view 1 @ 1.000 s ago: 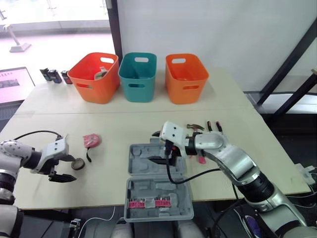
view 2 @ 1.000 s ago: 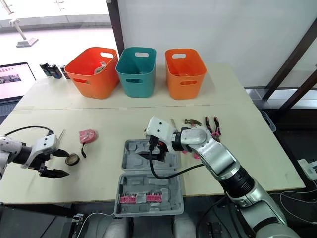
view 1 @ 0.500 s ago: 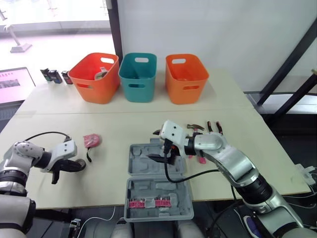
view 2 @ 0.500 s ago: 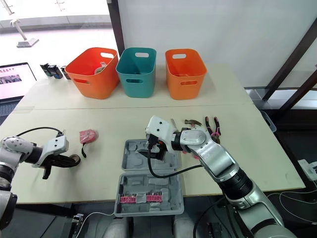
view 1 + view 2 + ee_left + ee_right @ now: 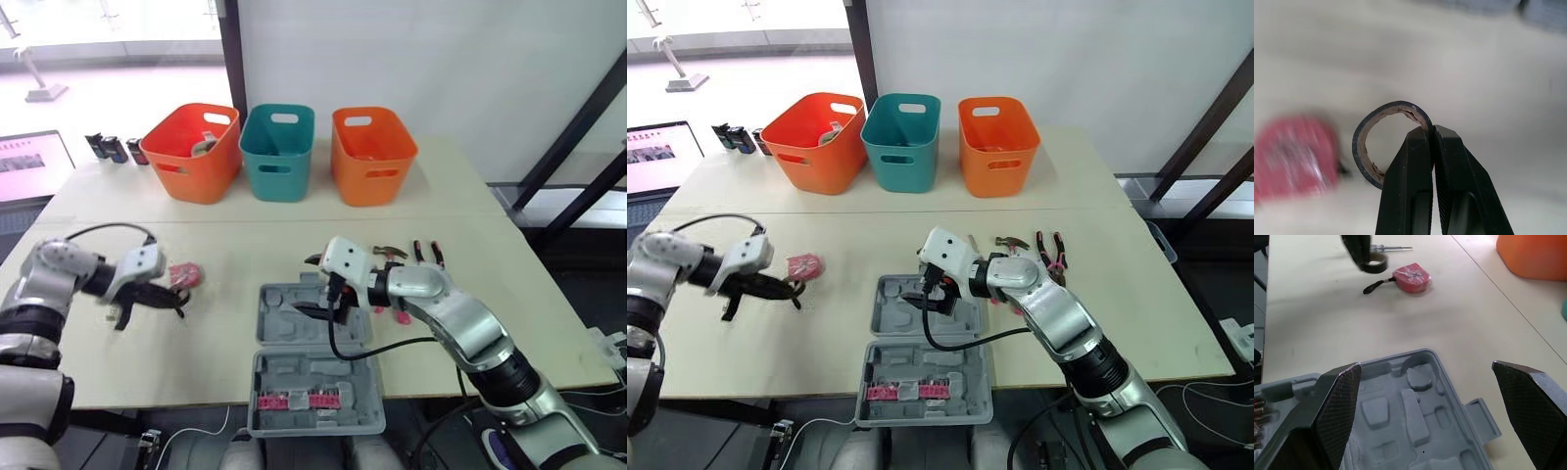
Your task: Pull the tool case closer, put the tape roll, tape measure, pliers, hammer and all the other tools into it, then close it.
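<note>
Left claw [image 5: 1431, 132] pressed together, pinching wall of tape roll [image 5: 1396, 106]; roll held near red tape measure [image 5: 183, 274] on tabletop [image 5: 470, 245]. Right claw [image 5: 1425, 369] spread wide above open, grey tool case [image 5: 294, 377]. Hammer [image 5: 387, 253], pliers [image 5: 426, 252] beyond case.

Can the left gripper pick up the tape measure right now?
Probably not yet: the left gripper is shut on the tape roll, though the tape measure lies close by, uncovered.
</note>
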### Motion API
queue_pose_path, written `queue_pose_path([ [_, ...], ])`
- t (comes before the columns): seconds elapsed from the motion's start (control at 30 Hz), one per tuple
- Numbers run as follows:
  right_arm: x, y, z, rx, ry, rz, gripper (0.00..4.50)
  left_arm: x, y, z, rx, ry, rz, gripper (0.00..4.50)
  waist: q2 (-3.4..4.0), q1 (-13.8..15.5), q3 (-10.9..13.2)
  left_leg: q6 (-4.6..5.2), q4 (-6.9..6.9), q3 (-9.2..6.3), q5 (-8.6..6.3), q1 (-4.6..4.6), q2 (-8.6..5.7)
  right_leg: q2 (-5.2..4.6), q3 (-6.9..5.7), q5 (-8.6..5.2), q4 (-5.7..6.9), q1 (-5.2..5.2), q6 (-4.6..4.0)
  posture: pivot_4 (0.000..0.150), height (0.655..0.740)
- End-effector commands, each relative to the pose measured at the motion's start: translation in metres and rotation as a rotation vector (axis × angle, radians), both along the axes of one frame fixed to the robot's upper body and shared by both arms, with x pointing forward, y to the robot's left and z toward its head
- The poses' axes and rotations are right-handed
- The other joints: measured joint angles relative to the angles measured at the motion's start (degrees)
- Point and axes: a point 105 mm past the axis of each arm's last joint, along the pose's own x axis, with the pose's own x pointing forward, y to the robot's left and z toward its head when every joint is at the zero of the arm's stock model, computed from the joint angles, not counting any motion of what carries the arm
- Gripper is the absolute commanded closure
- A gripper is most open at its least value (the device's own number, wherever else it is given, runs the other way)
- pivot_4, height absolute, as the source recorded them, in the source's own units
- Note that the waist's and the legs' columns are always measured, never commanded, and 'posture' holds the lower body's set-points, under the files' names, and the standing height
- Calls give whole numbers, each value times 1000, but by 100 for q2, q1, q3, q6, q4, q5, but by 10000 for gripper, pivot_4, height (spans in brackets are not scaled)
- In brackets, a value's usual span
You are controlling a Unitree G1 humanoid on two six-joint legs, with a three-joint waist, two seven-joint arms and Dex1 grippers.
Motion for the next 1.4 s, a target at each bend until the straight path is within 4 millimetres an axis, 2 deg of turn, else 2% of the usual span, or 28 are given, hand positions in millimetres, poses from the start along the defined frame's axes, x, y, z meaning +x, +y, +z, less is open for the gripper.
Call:
queue_pose_path([
  [0.03,-3,2,14,36,-65,11,0,7,-38,14,-50,-9,-109,44371,0,-4,0,0,1,-1,0,0,0,1,0,-1,4,0,1,1500,7400],
  [0.17,0,-3,14,44,-64,-11,0,22,-90,9,-61,-14,-251,44371,0,18,0,0,19,-7,0,-1,-4,3,-1,-4,15,3,6,1500,7400],
  [0.3,1,-13,13,38,-65,-42,0,28,-109,-4,-11,-15,-319,44371,-1,-48,0,3,23,-9,-2,-3,-3,6,0,-4,14,1,7,1500,7400],
  [0.43,1,-23,10,29,-60,-81,0,31,-113,-17,64,-16,-354,44371,-1,-109,0,5,22,-15,-3,1,-3,11,-1,-4,21,1,7,1500,7400],
  [0.67,1,-41,5,11,-50,-155,0,33,-123,-24,77,-40,-402,44371,-2,-59,1,5,24,-16,-3,-3,-4,9,-1,-5,21,2,9,1500,7400],
  [0.9,-2,-44,3,9,-41,-176,0,33,-119,-37,143,-56,-407,44371,-2,-44,1,5,24,-17,-3,-3,-4,10,-1,-5,21,2,9,1500,7400],
  [1.03,-3,-44,4,13,-40,-177,0,35,-117,-38,161,-66,-398,44371,-2,-36,1,5,26,-16,-3,-3,-4,10,0,-5,21,3,9,1500,7400],
  [1.33,-4,-44,2,17,-34,-178,0,36,-124,-37,115,-72,-386,44371,-2,-6,1,5,26,-17,-3,-2,-4,10,-1,-5,21,4,9,1500,7400],
  [1.4,-3,-44,2,15,-33,-181,0,36,-124,-36,111,-69,-389,37690,-2,-3,1,5,26,-17,-3,-2,-4,10,-1,-6,21,4,9,1500,7400],
])
